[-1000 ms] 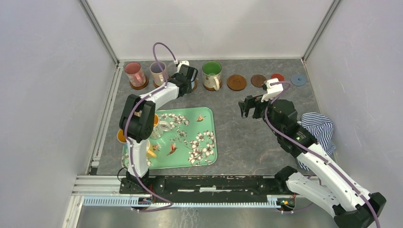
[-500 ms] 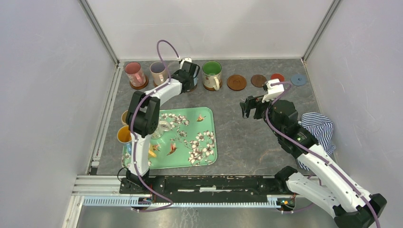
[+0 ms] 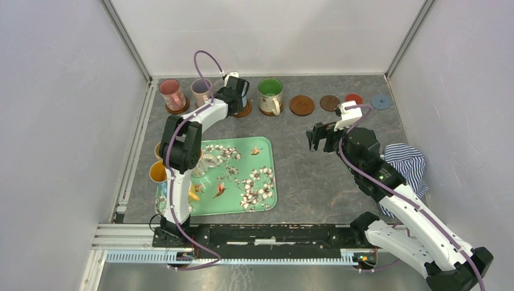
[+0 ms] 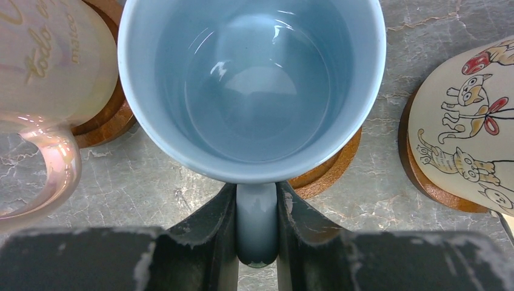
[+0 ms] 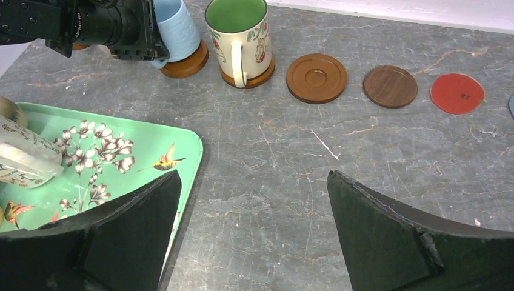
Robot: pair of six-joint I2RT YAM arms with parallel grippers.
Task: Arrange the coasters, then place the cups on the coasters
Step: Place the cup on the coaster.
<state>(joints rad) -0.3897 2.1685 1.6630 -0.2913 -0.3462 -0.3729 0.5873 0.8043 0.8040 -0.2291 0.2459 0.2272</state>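
Pinching the handle of the light blue cup (image 4: 254, 91), the left gripper (image 4: 257, 197) is seen clamped narrowly at the bottom centre of its wrist view. The cup is placed over a wooden coaster (image 4: 330, 173) (full contact cannot be judged). The right gripper (image 5: 253, 179) is spread wide, empty, above the counter (image 5: 273, 200). Upper right, an orange-brown coaster (image 5: 316, 77), dark brown coaster (image 5: 390, 86) and red coaster (image 5: 457, 93) are lined up bare beside the green cup (image 5: 237, 36).
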